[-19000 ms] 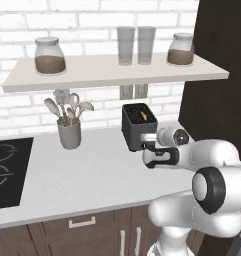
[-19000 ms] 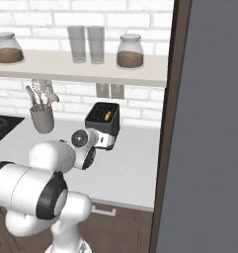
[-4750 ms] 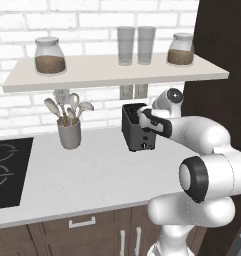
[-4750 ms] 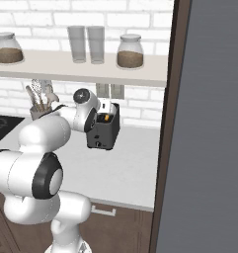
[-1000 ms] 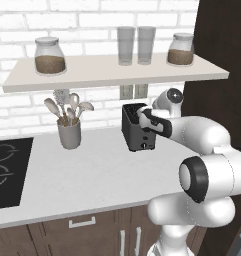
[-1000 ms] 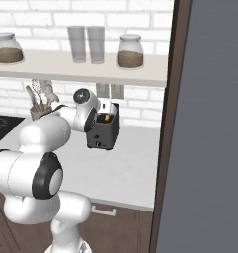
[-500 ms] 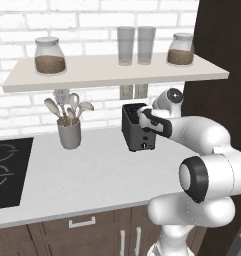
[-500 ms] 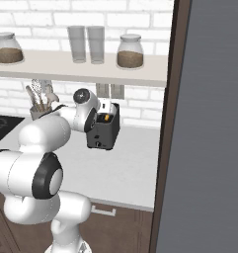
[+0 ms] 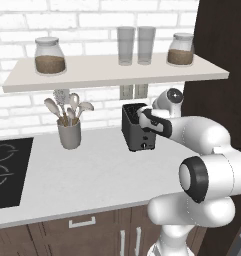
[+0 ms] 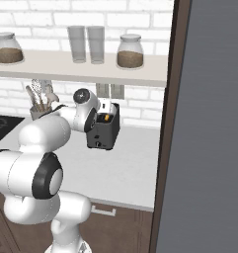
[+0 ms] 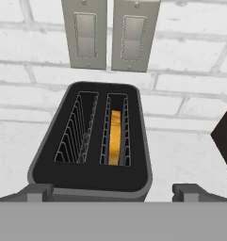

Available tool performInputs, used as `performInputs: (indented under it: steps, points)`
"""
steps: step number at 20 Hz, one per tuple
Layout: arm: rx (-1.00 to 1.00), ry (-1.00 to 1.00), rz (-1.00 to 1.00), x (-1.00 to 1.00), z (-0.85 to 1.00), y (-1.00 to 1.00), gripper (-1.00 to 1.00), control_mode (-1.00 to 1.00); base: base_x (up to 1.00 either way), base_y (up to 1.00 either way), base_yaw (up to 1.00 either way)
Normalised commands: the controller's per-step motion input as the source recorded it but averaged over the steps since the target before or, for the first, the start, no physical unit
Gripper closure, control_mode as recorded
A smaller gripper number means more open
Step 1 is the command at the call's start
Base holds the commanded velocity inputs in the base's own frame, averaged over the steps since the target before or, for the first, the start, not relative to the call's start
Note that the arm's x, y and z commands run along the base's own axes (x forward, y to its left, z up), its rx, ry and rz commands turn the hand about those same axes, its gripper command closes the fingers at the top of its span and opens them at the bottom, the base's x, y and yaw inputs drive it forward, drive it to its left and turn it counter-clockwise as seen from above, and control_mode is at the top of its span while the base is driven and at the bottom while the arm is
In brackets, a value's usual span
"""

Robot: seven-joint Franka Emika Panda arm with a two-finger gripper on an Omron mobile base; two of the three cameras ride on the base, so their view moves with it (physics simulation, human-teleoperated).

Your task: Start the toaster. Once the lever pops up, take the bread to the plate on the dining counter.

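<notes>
gripper [image 11: 113, 190] hung open above toaster [image 11: 93, 141] | bread [image 11: 115, 136] sat low in right slot | toaster stood on bench [image 9: 92, 175]

Grey utensil cup [image 9: 69, 134] holding spoons, two jars [image 9: 49, 55] and two glasses [image 9: 136, 45] on shelf [image 9: 112, 72], wall outlets [image 11: 110, 35], black cooktop [image 9: 4, 170]

**Bench and shelf, loaded up**

The pale bench [image 9: 92, 175] carries the dark toaster [image 9: 137, 127] at the back by the brick wall, and a grey utensil cup [image 9: 69, 134] off to its left. A black cooktop [image 9: 4, 170] sits at the bench's left end. Above, the shelf [image 9: 112, 72] bears two brown-filled jars [image 9: 49, 55] and two glasses [image 9: 136, 45].
</notes>
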Motion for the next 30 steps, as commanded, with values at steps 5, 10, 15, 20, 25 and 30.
performInputs:
  steps: [5, 10, 15, 20, 25, 30]
  points:
    - [0.0, 0.0, 0.0, 0.0, 0.0, 0.0, -1.0, -1.0, 0.0, 0.0, 0.0]
    - [0.0, 0.0, 0.0, 0.0, 0.0, 0.0, -1.0, -1.0, 0.0, 0.0, 0.0]
    - [0.0, 0.0, 0.0, 0.0, 0.0, 0.0, -1.0, -1.0, 0.0, 0.0, 0.0]
    - [0.0, 0.0, 0.0, 0.0, 0.0, 0.0, -1.0, -1.0, 0.0, 0.0, 0.0]
    - [0.0, 0.0, 0.0, 0.0, 0.0, 0.0, -1.0, -1.0, 0.0, 0.0, 0.0]
    - [0.0, 0.0, 0.0, 0.0, 0.0, 0.0, -1.0, -1.0, 0.0, 0.0, 0.0]
